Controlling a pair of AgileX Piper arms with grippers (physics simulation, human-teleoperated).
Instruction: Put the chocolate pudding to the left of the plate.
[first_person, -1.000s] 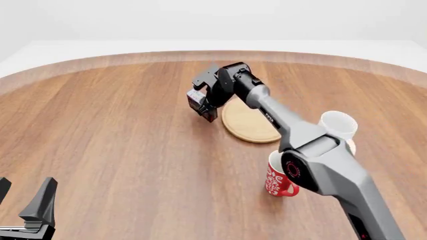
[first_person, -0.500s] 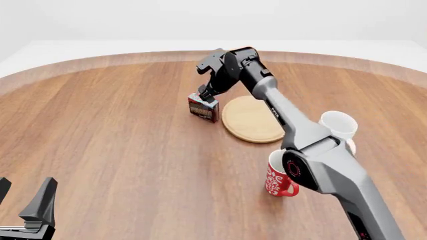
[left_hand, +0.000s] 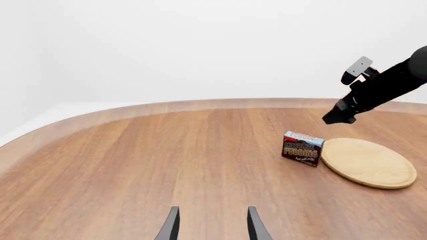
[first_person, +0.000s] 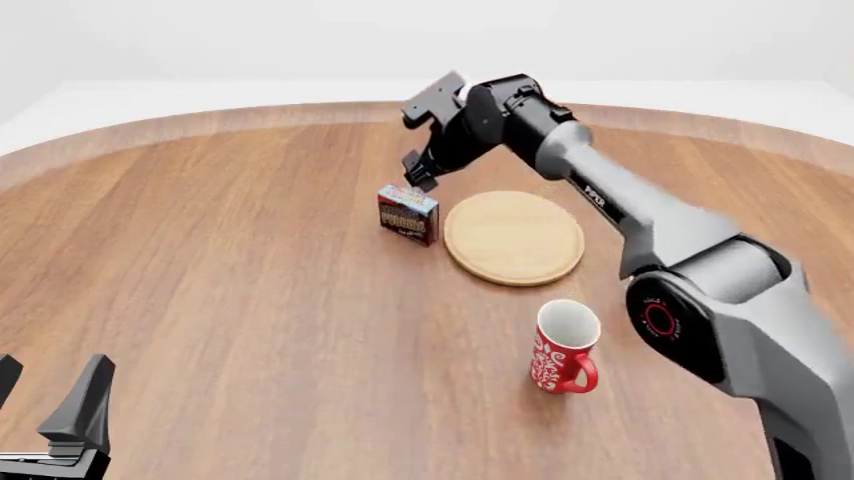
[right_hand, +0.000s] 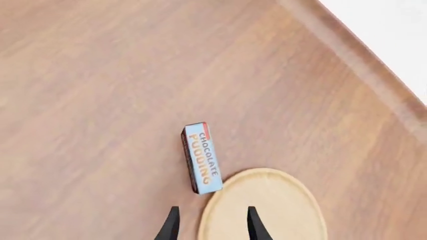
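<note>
- pudding box (first_person: 408, 213) stands on table (first_person: 240, 300), just left of plate (first_person: 515, 237)
- right gripper (first_person: 419, 172) above it, fingers apart, empty
- left gripper (first_person: 54, 420) parked near edge, fingers apart

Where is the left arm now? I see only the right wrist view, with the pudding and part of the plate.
Observer: The left end effector is low over the near left part of the table, open, far from the pudding.
Operator: Does the pudding stand or lie?
Observer: It stands upright on the table, brown front toward the front camera, close beside the left side of the plate.
Operator: What else is on the table?
Observer: A red mug stands upright, nearer to the robot than the plate.
</note>
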